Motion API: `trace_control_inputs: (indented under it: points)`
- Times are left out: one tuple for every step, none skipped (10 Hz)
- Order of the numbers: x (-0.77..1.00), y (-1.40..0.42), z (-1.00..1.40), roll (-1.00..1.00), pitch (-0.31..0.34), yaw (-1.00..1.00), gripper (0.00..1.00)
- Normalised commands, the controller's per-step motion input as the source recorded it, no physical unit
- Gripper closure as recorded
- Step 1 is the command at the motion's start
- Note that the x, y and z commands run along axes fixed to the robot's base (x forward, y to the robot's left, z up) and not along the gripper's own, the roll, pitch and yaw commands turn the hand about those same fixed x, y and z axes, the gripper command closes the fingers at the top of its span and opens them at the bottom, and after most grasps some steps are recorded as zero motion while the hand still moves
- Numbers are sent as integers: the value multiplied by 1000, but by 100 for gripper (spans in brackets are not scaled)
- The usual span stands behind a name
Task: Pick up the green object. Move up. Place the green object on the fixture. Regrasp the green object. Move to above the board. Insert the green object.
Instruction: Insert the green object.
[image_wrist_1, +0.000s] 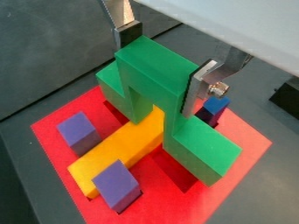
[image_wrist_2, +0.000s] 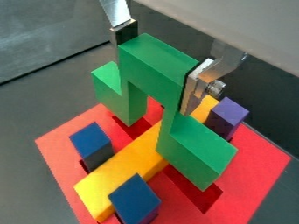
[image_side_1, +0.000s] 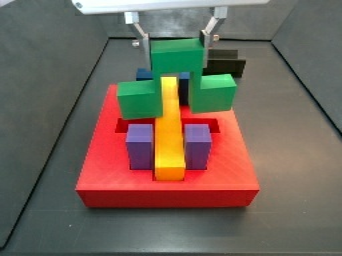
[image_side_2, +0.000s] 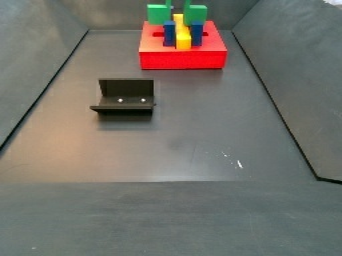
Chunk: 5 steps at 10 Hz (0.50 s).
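The green object (image_wrist_1: 158, 74) (image_wrist_2: 158, 74) is a bright green bridge-shaped block. My gripper (image_wrist_1: 163, 59) (image_wrist_2: 162, 59) is shut on its raised middle, one silver finger (image_wrist_1: 201, 83) on each side. In a side view the green object (image_side_1: 175, 55) hangs from the gripper (image_side_1: 174, 42) over the middle of the red board (image_side_1: 167, 187). Its two legs come down on either side of the yellow bar (image_side_1: 170, 130) (image_wrist_1: 117, 150). I cannot tell whether the legs touch the board. The fixture (image_side_2: 124, 97) stands bare on the floor, well away from the board (image_side_2: 183, 58).
Purple blocks (image_side_1: 139, 142) (image_side_1: 198, 140) flank the yellow bar near the board's front. A blue block (image_side_1: 143, 73) sits behind the green object. Dark floor surrounds the board, and dark walls close the workspace at the sides.
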Motion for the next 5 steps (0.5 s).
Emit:
trace_control_inputs:
  points:
    - [-329,0,-20,0,-144,0,100]
    - [-286,0,-31,0,-137,0,100]
    - [-143,0,-34,-7,-147,0,100]
    - [0,0,-100,-9,-143,6,100]
    - [137,0,-143,-19,-109,0,100]
